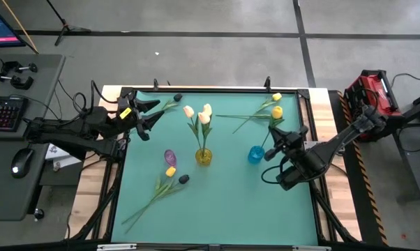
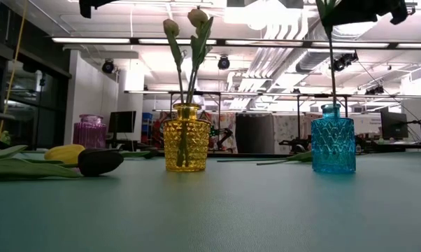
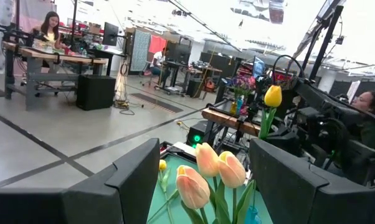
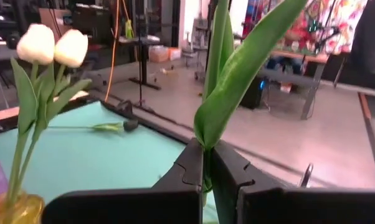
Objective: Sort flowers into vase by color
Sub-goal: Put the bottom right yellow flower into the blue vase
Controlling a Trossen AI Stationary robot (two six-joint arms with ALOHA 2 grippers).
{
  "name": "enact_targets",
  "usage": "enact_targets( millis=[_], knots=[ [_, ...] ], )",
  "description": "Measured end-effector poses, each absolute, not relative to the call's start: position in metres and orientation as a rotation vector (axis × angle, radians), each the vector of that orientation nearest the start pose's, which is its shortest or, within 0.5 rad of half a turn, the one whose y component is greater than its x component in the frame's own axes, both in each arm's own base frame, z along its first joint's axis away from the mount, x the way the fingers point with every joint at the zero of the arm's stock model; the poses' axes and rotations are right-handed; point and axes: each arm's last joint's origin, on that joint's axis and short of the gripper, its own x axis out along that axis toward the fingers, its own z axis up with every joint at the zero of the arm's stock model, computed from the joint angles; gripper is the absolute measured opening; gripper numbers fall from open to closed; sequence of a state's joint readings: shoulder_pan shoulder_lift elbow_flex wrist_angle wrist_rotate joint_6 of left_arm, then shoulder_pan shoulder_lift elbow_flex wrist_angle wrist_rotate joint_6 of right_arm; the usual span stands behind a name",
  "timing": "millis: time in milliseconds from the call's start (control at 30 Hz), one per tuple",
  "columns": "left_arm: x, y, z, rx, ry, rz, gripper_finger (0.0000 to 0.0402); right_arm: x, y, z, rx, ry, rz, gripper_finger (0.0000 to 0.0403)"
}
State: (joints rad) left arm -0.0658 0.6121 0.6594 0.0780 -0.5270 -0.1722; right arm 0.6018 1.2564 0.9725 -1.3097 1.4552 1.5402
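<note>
My right gripper (image 1: 273, 137) (image 4: 205, 155) is shut on a yellow tulip (image 1: 277, 111) standing over the blue vase (image 1: 255, 155) (image 2: 333, 138). My left gripper (image 1: 148, 113) (image 3: 204, 158) hovers open at the table's far left and touches nothing. The yellow vase (image 1: 204, 157) (image 2: 186, 138) holds three cream-peach tulips (image 1: 199, 115) (image 3: 211, 168) by their stems. A yellow tulip (image 1: 171, 171) (image 2: 63, 152) and a black one (image 1: 184, 179) (image 2: 100, 161) lie on the mat near the purple vase (image 1: 169, 156). Another black tulip (image 1: 178, 97) and another yellow one (image 1: 276, 97) lie by the far edge. My right gripper pinches the yellow tulip's stem (image 4: 204, 167) between its two fingers, just below a long green leaf (image 4: 237, 68). The fingers come level from the table's near right, across the stem. The tulip stands upright, and its lower stem (image 2: 331, 77) runs down into the blue vase's neck.
The teal mat (image 1: 231, 209) lies bare across the near right. A black frame rail (image 1: 217, 89) borders the far edge. To the left are a keyboard (image 1: 4, 111) and a mouse (image 1: 20, 162), to the right a red case (image 1: 374, 90). People sit at benches in the room beyond.
</note>
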Motion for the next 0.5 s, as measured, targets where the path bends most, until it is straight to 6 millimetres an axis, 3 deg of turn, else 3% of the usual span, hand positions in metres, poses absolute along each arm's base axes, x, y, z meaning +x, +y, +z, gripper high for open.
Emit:
enact_targets(
  millis=[233, 333, 500],
  knots=[
    [0.139, 0.005, 0.338, -0.206, -0.16, 0.45, 0.0236, 0.178, 0.088, 0.271, 0.121, 0.247, -0.942, 0.0017],
    [0.139, 0.005, 0.338, -0.206, -0.16, 0.45, 0.0236, 0.181, 0.091, 0.272, 0.156, 0.32, -0.915, 0.0061],
    [0.139, 0.005, 0.338, -0.206, -0.159, 0.45, 0.0236, 0.184, 0.092, 0.28, 0.21, 0.397, -0.89, 0.0172]
  ],
)
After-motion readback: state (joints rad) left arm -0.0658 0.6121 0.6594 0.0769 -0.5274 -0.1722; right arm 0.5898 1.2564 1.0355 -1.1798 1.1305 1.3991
